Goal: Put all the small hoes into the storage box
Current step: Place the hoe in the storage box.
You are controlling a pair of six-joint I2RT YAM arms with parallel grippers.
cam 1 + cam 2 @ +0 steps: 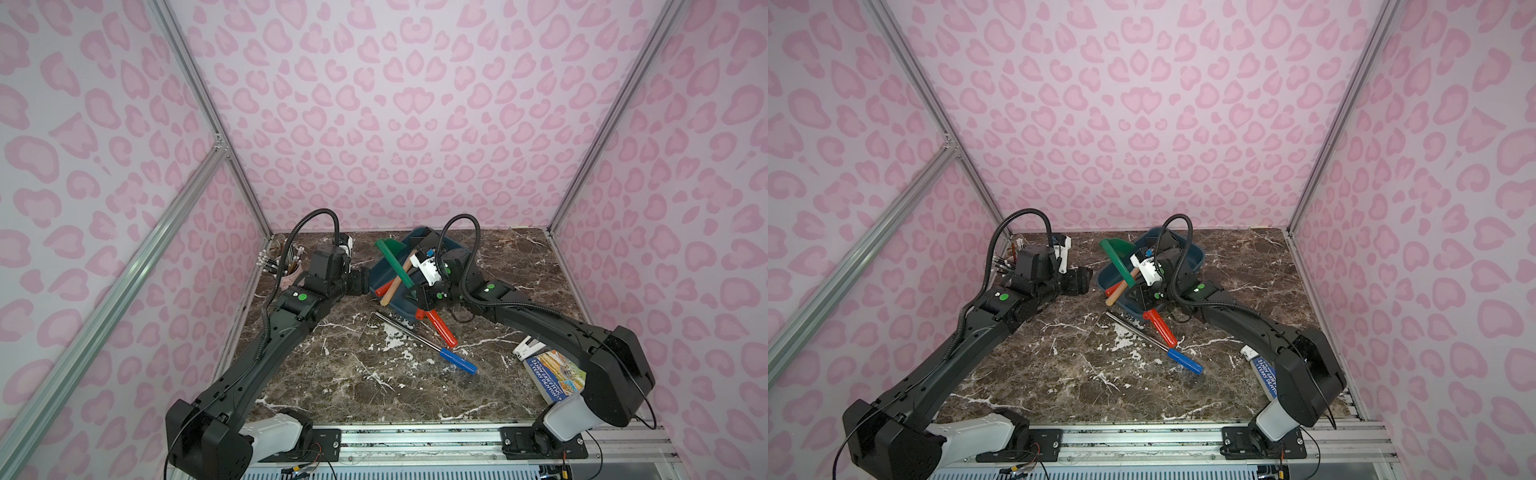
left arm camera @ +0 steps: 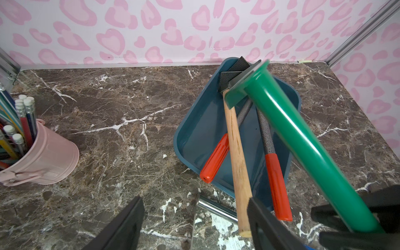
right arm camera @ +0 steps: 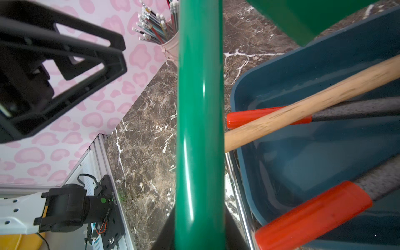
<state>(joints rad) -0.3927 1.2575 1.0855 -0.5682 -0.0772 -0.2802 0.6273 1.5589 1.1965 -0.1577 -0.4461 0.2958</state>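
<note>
Small hoe [image 1: 394, 264], green: its handle end is pinched in the right pincer [image 1: 415, 287], whose jaws are pressed together on it. The shaft slants up and away from that pincer, over the storage box [image 1: 379, 271]; contact between the head and the box contents cannot be told. A wooden-handled tool [image 2: 236, 151] and red-handled tools [image 2: 277, 186] lie in the box below. The left pincer [image 2: 194, 233] is spread and empty, just beside the box wall.

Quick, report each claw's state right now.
Left claw: open, holding nothing.
Right claw: shut on the green hoe, gripping its handle.
</note>
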